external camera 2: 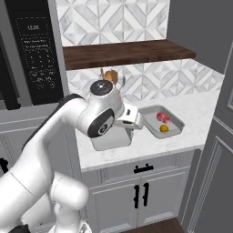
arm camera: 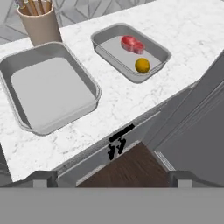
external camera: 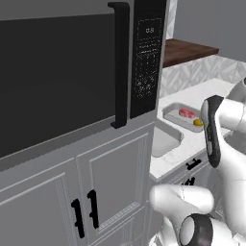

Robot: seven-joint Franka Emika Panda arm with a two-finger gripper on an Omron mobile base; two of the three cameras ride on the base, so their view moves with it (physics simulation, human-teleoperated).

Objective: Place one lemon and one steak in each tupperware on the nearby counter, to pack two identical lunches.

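Hand view runs from left to right like this: a tan cup (arm camera: 40, 24) of wooden sticks stands at the upper left on the white marbled desk (arm camera: 192, 35). Just below it lies the near tupperware (arm camera: 17, 107), a shallow pale-grey tray with nothing inside. To its right, apart from it with a strip of desk between, lies the far tupperware (arm camera: 159, 49), set at a slant. A red steak (arm camera: 132, 43) rests in its upper part and a yellow lemon (arm camera: 142, 65) sits just below the steak, the two close together inside the rim. Under the desk edge a grey cabinet front carries black bar handles (arm camera: 118, 141), and a patch of dark wood floor (arm camera: 127, 170) shows beneath. The jaws stand spread wide with nothing between them; their two dark tips sit far apart at the bottom corners, over the cabinet front and floor rather than over either tray.

Left base view has a black microwave (external camera: 72, 72) across the left, grey cabinets below, then the far tupperware (external camera: 169, 113) with steak (external camera: 186, 113) and lemon (external camera: 197, 122) beside the white arm.

Right base view shows the dark wooden shelf (external camera 2: 127, 52) above, the arm's wrist across the near tupperware (external camera 2: 111, 144), and the filled tray (external camera 2: 177, 129) to its right.
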